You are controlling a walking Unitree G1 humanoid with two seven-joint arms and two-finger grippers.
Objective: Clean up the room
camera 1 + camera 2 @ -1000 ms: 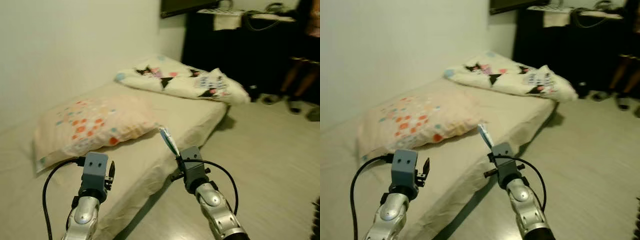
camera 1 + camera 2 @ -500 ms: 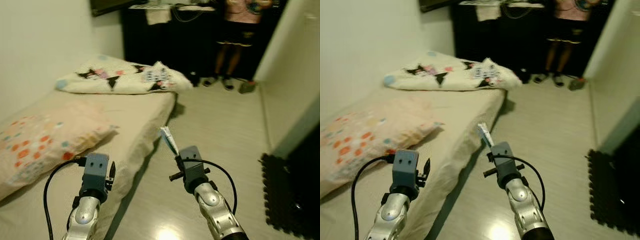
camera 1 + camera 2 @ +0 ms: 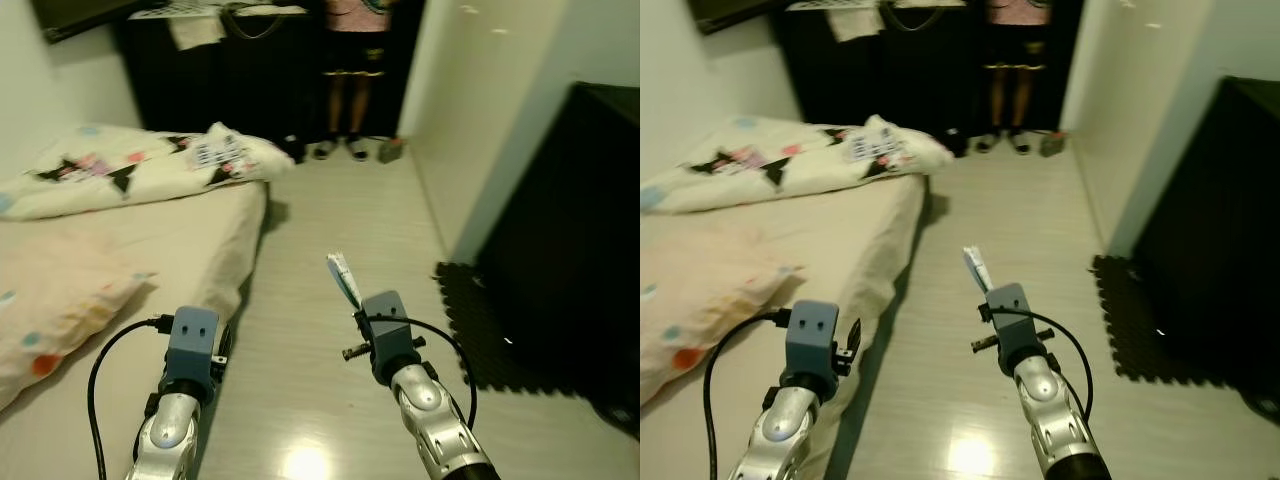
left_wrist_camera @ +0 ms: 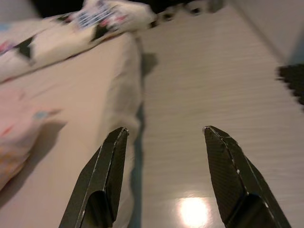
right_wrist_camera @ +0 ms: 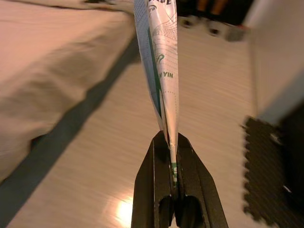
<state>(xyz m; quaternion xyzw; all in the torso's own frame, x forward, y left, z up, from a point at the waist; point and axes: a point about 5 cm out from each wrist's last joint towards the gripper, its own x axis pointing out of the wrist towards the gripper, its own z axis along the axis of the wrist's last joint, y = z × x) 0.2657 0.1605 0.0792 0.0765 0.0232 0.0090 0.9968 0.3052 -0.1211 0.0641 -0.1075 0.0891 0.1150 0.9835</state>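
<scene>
Your right tool (image 5: pixel 172 156) is clamped shut on a flat wrapper (image 5: pixel 159 57), white with green print, pinched by its lower edge so it stands upright above the fingers. Held like that it stays clear of the floor (image 3: pixel 340 230) and in sight of the head camera, which suits carrying a piece of litter across the room. The wrapper is up in the air in front of you, over the bare floor beside the bed (image 3: pixel 150 240).

Your left tool (image 4: pixel 164 175) is spread wide with nothing between its fingers, raised level with the other and hanging over the mattress edge. It looks parked, free for the next pickup.

On the bed lie a spotted pillow (image 3: pixel 50 310) and a crumpled patterned quilt (image 3: pixel 140 165). A dark foam mat (image 3: pixel 480 320) sits against black furniture on your right, and a person's legs (image 3: pixel 345 95) stand at the far end of the room. No bin is visible yet, so you likely need to find one before letting go.
</scene>
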